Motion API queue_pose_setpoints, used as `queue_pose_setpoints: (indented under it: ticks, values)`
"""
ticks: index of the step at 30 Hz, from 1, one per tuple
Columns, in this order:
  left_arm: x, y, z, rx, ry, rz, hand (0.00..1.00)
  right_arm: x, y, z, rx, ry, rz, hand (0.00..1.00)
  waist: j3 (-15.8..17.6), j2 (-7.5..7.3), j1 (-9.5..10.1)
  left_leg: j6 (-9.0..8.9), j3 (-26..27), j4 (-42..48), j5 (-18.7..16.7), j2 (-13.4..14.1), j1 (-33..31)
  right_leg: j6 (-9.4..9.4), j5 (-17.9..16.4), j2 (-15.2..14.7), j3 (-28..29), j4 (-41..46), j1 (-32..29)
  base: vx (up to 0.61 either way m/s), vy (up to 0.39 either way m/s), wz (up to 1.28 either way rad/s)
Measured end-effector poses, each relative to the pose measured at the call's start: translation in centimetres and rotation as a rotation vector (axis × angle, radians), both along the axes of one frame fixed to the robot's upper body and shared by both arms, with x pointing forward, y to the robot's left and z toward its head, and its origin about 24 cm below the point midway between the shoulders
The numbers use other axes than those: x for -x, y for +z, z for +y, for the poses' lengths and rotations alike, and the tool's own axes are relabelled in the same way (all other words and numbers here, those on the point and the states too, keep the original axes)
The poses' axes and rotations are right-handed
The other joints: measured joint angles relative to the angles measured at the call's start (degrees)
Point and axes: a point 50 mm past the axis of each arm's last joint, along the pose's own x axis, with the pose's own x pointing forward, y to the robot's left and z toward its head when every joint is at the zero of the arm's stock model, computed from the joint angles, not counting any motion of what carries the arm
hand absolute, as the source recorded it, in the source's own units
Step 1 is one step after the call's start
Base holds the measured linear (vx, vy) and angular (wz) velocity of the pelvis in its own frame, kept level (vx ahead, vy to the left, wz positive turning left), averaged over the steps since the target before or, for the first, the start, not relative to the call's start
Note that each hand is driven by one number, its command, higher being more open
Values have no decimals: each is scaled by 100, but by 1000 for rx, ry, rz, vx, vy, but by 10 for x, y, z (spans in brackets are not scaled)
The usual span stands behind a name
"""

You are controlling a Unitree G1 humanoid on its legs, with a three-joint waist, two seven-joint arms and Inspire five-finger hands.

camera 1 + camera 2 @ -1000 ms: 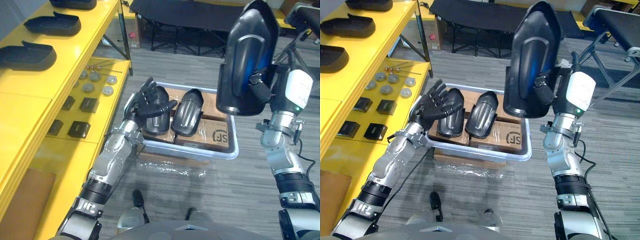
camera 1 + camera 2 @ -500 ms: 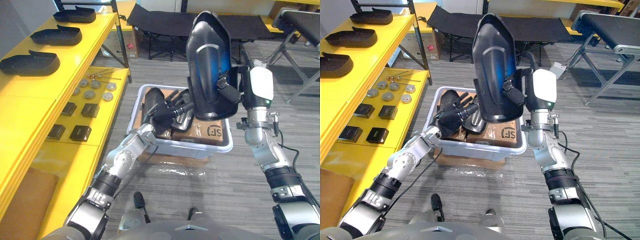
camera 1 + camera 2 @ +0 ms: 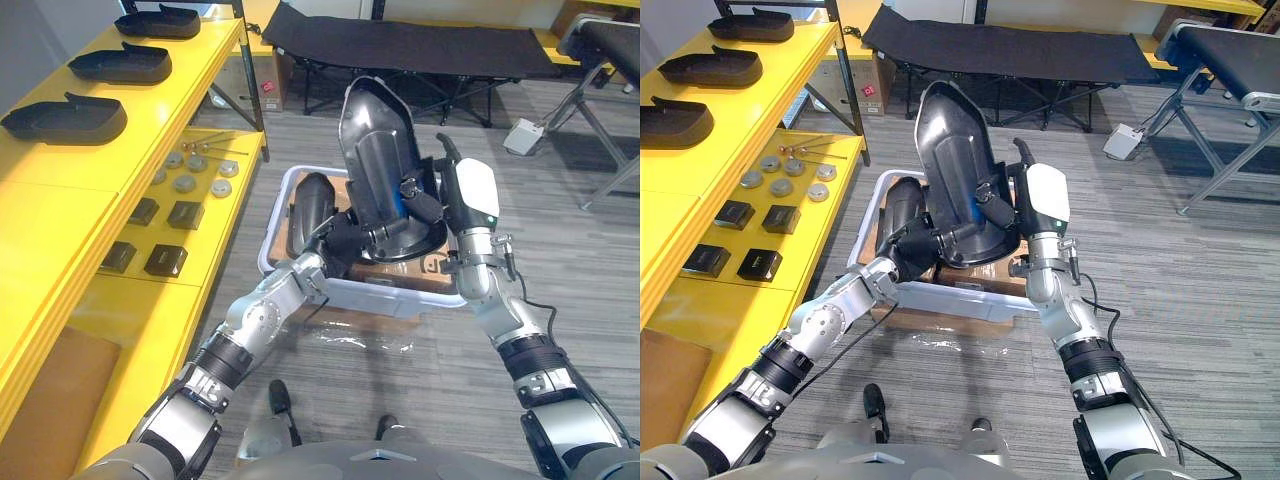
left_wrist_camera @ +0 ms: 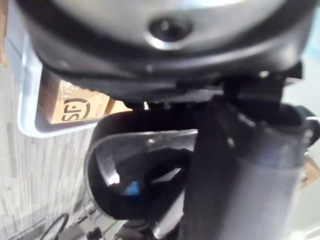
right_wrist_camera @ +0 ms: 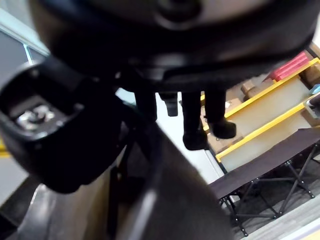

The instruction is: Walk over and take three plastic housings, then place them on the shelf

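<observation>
Housing [image 3: 380, 160] upright in right hand [image 3: 425, 200]; wrist view: fingers [image 5: 194, 125] hooking rim.

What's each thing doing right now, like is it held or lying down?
held housing, upright, gripped by the right hand.
bin housing, propped in the bin.
left hand, at the held housing's lower edge.
shelf housings, lying on the yellow shelf.

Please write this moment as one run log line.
stage: pick | right hand: shut on held housing, tilted above bin | left hand: at its lower edge | second housing: in bin | shelf: at robot's left
</observation>
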Motion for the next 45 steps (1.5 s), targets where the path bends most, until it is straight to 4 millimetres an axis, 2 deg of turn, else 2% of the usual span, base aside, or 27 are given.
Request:
queue_pose_setpoints:
  ticks: [5, 9, 11, 15, 19, 26, 29, 33, 34, 39, 43, 45]
  values:
    - [0, -9, -1, -36, 62, 65, 0, 2, -8, 16, -43, 52, 28, 0, -1, 0, 2, -10, -18, -1, 8, 30, -2, -32, -17, 47, -5, 2, 3, -27, 2, 0]
    - [0, -10, -5, -34, 93, 78, 0, 2, -11, 17, -84, 50, 46, 0, -1, -1, 46, -37, -23, -2, -8, 38, -4, -55, -31, 40, -5, 1, 2, -8, 1, 0]
    - [-1, -18, -5, -30, 179, 125, 0, 5, -13, 31, -101, 96, 41, 0, -20, -22, 23, -37, -17, -2, -8, 38, -5, -55, -31, 35, 6, 0, -3, 0, 0, 0]
    - [2, -22, -9, -20, 208, 145, 0, 8, -21, 31, -134, 65, 68, 0, -41, -58, 119, -36, -18, -1, -8, 37, -11, -54, -31, 34, 5, -3, -6, 0, 0, 0]
    - [7, -27, -8, 5, 268, 164, 0, 12, -28, 38, -196, 38, 78, 0, -49, -71, 131, -29, -19, -1, -4, 33, -10, -51, -30, 29, 4, -3, -5, 0, 0, 0]
    - [16, -36, -14, 17, 299, 225, 0, 21, -43, 37, -217, 18, 120, 0, -58, -86, 124, -32, -16, -2, -5, 37, 0, -45, -27, 32, 7, 6, -4, 0, 0, 0]
    - [16, -36, -16, -11, 304, 203, 0, 26, -48, 37, -246, -5, 127, 0, -58, -87, 127, -42, -13, -2, -13, 38, 6, -57, -34, 32, 11, 9, -2, 0, 0, 0]
    - [14, -29, -14, -77, 347, 69, 0, 34, -53, 38, -316, -32, 115, 0, -54, -94, 121, -68, -3, -3, -34, 36, 18, -70, -43, 24, 23, 9, -5, 0, 0, 0]
    - [12, -25, -12, -100, 364, 6, 0, 36, -52, 40, -343, -34, 100, 100, -53, -97, 118, -73, 6, -3, -38, 38, 28, -72, -44, 23, 35, 8, -7, 0, 0, -3]
    - [9, -9, -6, -150, 427, -208, 0, 47, -47, 47, -444, -8, 33, 100, -62, -135, 118, -88, 47, -3, -62, 35, 74, -74, -51, 12, 76, 6, 0, 0, 0, -4]
    - [4, 9, 5, -190, 520, -342, 0, 60, -59, 46, -515, 9, 101, 100, -120, -243, 112, -96, 51, -3, -72, 38, 74, -84, -59, 18, 81, 2, 1, 0, 0, 0]
    - [4, 17, 8, -236, 536, -420, 0, 63, -58, 46, -539, 16, 107, 100, -123, -250, 117, -80, 65, -2, -59, 6, 73, -85, -58, 23, 82, 11, -10, 0, 0, 0]
